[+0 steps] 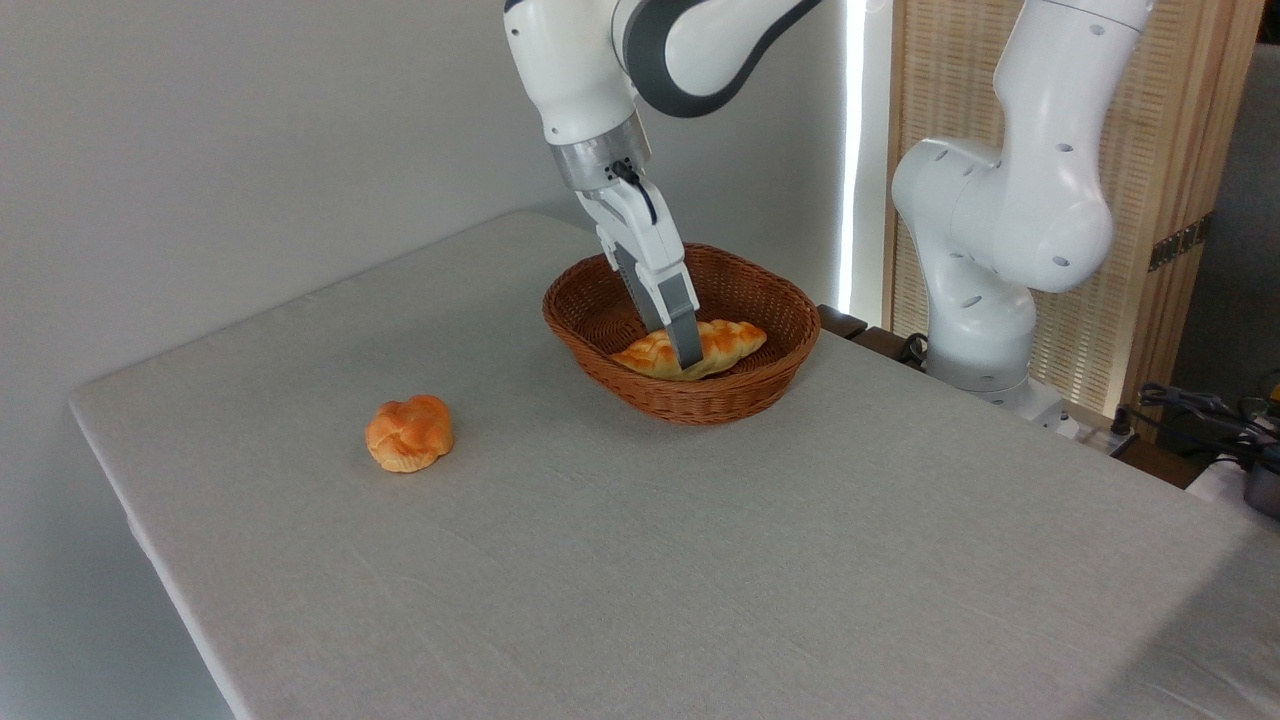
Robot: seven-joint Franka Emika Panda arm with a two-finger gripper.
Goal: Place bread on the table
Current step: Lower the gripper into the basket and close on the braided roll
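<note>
1 loaf (735, 341), 1 bun (409, 432), 1 basket (760, 385)

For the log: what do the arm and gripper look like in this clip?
The arm is glossy white with rounded joints, small dark dots on the shell and a dark grey band near the wrist. A silver metal collar carries a short black cable. The gripper is white with long grey fingers.

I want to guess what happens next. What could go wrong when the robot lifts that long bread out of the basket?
The pincer reaches the bread near its middle; if the grip is weak, a tapered end could tip and slip out. The loaf might also snag the basket rim and drag it.
</note>
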